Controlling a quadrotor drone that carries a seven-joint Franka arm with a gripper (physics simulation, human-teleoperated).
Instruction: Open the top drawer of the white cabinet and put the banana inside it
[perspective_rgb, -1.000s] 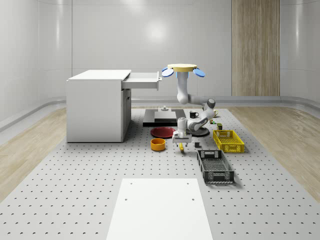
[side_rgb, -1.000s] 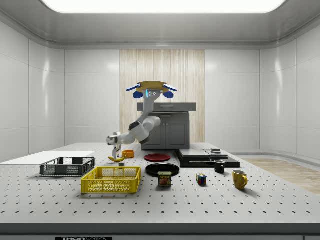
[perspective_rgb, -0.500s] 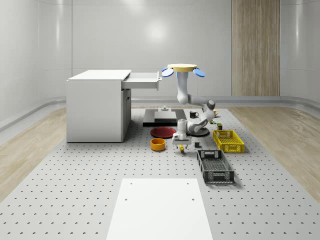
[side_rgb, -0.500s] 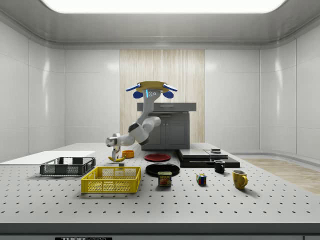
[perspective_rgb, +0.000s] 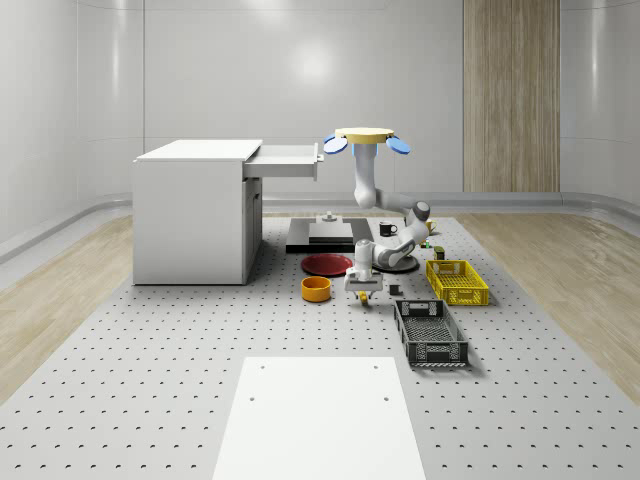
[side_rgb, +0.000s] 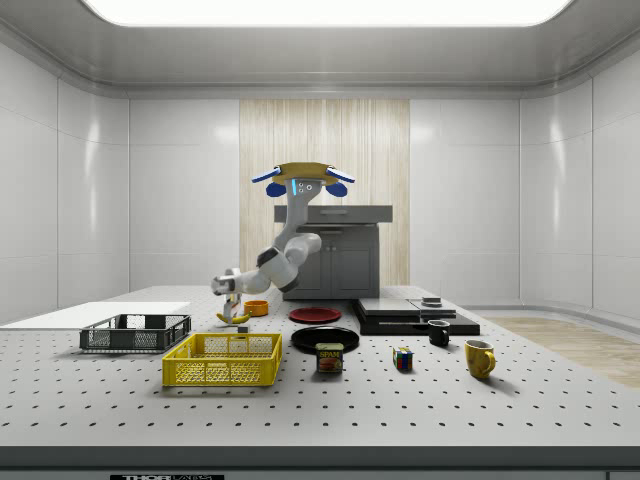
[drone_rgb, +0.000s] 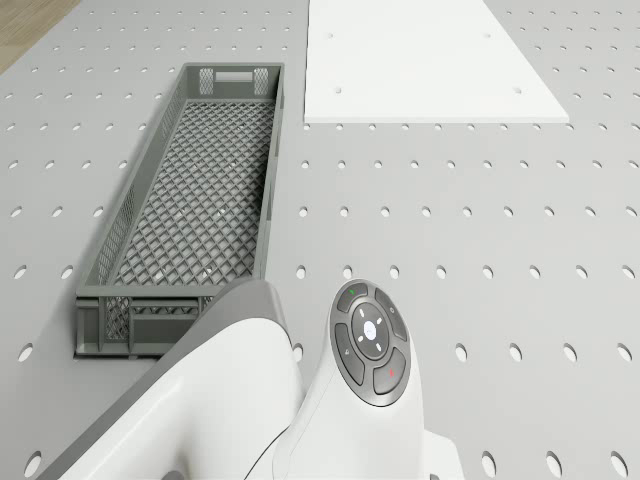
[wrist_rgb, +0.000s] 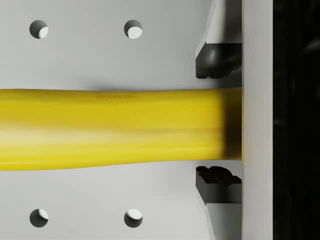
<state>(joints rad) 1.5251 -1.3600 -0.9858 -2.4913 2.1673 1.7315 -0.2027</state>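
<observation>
White cabinet (perspective_rgb: 190, 212) with top drawer (perspective_rgb: 288, 160) pulled open, yellow banana (wrist_rgb: 110, 129) lying on the table
</observation>
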